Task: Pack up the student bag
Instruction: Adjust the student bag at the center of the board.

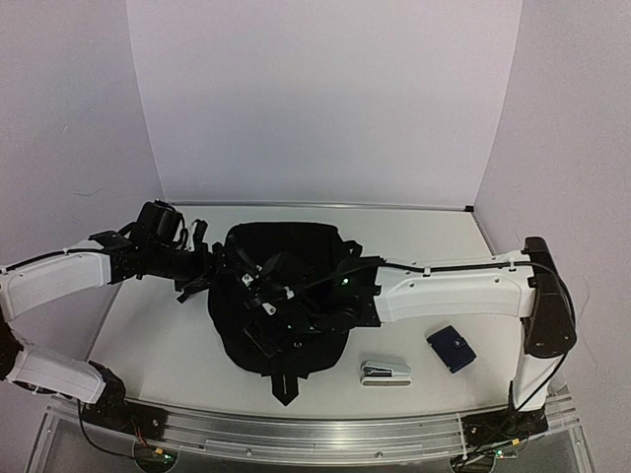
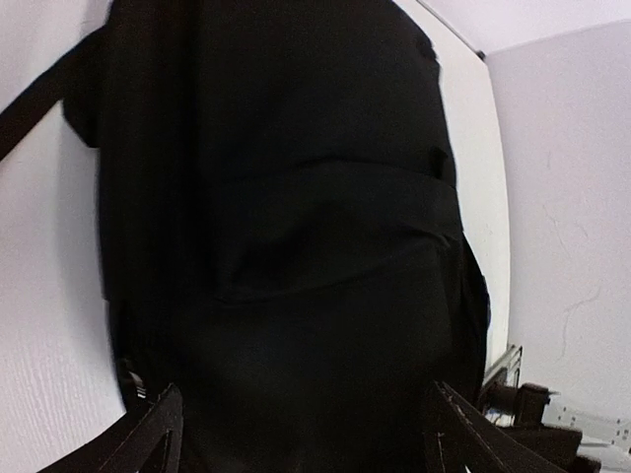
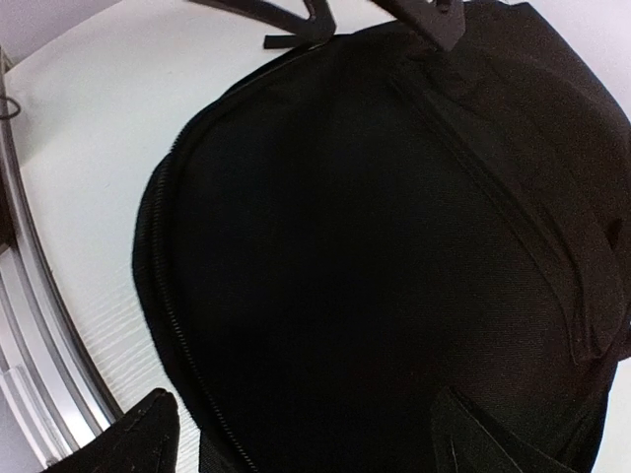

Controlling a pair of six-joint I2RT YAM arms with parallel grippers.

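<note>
Though slumped flat, black fabric student bag (image 1: 291, 246) beneath left hand (image 2: 306, 394) and right hand (image 3: 301, 399), both spread.

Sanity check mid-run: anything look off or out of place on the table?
Nothing spilled or damaged. The student bag lies flat mid-table, one strap poking toward the near edge. A stapler and a small dark blue item lie outside it.

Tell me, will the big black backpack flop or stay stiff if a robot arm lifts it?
The backpack would probably flop and sag: its fabric lies creased and slumped flat on the table. It likely won't roll, being spread wide. The loose strap may dangle or drag.
</note>
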